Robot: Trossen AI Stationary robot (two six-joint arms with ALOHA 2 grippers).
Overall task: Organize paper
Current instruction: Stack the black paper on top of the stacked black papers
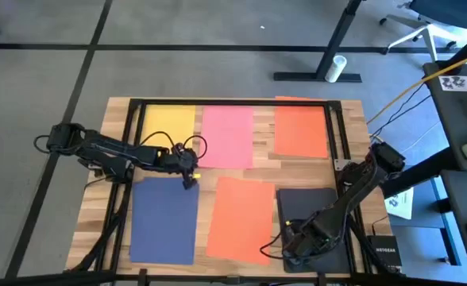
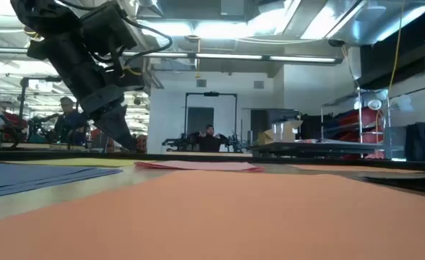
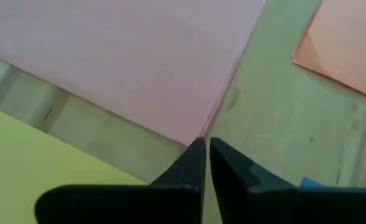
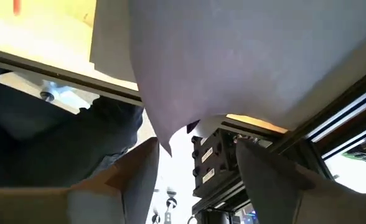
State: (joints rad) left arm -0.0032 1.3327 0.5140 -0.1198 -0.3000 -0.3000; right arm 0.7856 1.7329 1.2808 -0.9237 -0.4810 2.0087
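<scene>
Six coloured sheets of paper lie flat on the wooden table: yellow (image 1: 168, 123), pink (image 1: 227, 137) and orange (image 1: 301, 131) along the far side, navy blue (image 1: 164, 221), orange (image 1: 241, 218) and black (image 1: 317, 208) along the near side. My left gripper (image 1: 190, 181) is shut, its tips at the pink sheet's near left corner, just past the navy sheet's far right corner. My right gripper (image 1: 291, 248) is open at the black sheet's near left corner. In the right wrist view that corner (image 4: 167, 144) curls up before the spread fingers. My left gripper comes slanting down from the table's left, its shut fingertips (image 3: 198, 149) at the tip of the pink sheet's near left corner (image 3: 195, 134). Whether they press on the paper or on the bare wood beside it, I cannot tell. My right gripper stands with a finger on either side of the black sheet's raised corner; I cannot tell whether either finger touches it.
A black metal frame (image 1: 233, 102) runs around the table top. Strips of bare wood (image 1: 261, 163) show between the sheets. A white printed sheet (image 1: 400, 202) and a dark box (image 1: 388, 253) lie off the table's right side. People sit in the room beyond (image 2: 209, 137).
</scene>
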